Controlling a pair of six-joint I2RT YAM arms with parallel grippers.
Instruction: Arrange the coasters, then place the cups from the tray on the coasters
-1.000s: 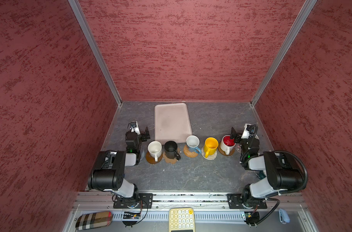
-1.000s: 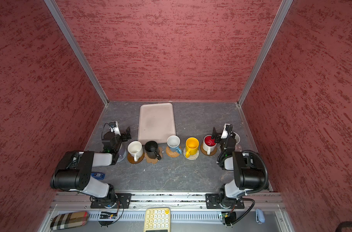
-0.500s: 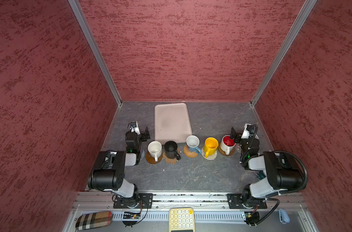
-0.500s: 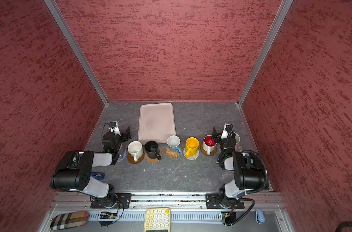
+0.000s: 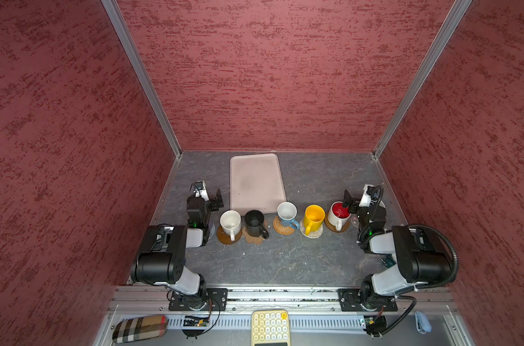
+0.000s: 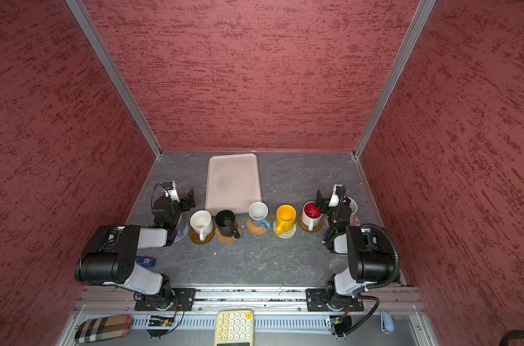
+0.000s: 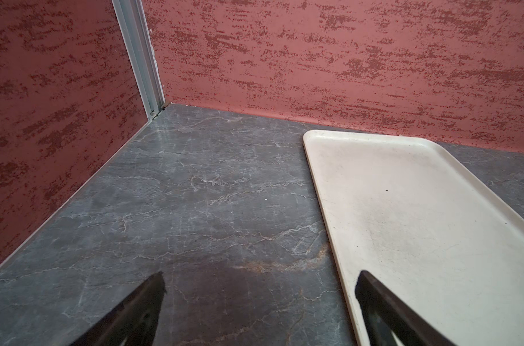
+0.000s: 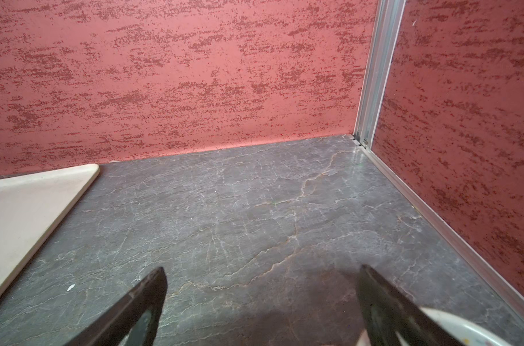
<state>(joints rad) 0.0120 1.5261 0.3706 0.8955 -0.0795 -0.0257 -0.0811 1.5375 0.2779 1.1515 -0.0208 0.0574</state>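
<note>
While five cups [image 5: 313, 216] stand on coasters [image 5: 284, 228] beside the tray [image 5: 256, 182], the left pincer [image 7: 259, 281] gapes wide. The right pincer [image 8: 262, 277] gapes wide near the red-lined cup [image 5: 338, 214].

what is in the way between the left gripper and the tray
Nothing visible. The left gripper hangs open over bare tabletop right beside the tray, which has no cups on it.

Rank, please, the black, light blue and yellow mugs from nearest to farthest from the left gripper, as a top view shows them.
1. The black mug, left part of the row, is nearest the left gripper.
2. The light blue mug, middle of the row.
3. The yellow mug, right of the middle.
</note>
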